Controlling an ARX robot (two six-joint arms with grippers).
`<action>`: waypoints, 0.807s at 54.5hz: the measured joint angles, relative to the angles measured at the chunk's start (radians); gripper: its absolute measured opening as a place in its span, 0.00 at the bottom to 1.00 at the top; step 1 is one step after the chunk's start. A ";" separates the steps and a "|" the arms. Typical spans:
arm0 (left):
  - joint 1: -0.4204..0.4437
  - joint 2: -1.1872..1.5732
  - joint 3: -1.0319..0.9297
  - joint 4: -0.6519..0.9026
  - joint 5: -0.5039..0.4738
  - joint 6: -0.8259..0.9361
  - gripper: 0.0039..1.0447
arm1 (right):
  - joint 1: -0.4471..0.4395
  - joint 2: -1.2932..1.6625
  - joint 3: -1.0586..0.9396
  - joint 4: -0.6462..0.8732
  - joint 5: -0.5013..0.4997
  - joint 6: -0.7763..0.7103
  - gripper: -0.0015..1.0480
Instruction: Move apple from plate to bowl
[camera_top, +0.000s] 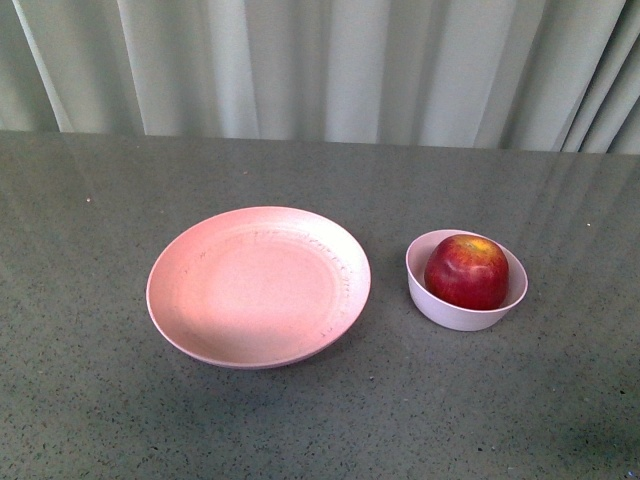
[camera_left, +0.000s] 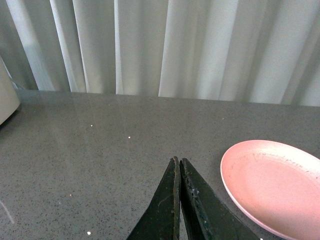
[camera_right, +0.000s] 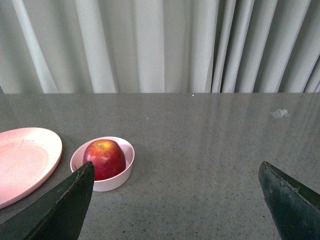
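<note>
The dark-red apple (camera_top: 466, 270) sits inside the small pale pink-lilac bowl (camera_top: 445, 305), right of the wide salmon-pink plate (camera_top: 200, 260), which holds nothing. Neither arm shows in the front view. In the right wrist view the apple (camera_right: 104, 158) rests in the bowl (camera_right: 125, 167) beside the plate (camera_right: 25, 160); my right gripper (camera_right: 176, 170) is open and empty, well back from the bowl. In the left wrist view my left gripper (camera_left: 178, 161) is shut on nothing, above bare table, with the plate (camera_left: 275, 185) off to one side.
The dishes stand on a grey speckled table (camera_top: 320, 420) with a pale curtain (camera_top: 320, 60) behind its far edge. A white object (camera_left: 7, 97) shows at the edge of the left wrist view. A small pale scrap (camera_right: 280, 113) lies on the table.
</note>
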 joint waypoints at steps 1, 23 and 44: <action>0.000 -0.012 0.000 -0.011 0.000 0.000 0.01 | 0.000 0.000 0.000 0.000 0.000 0.000 0.91; 0.000 -0.225 0.000 -0.217 0.000 0.000 0.01 | 0.000 0.000 0.000 0.000 0.000 0.000 0.91; 0.000 -0.333 0.000 -0.325 0.000 0.000 0.01 | 0.000 0.000 0.000 0.000 0.000 0.000 0.91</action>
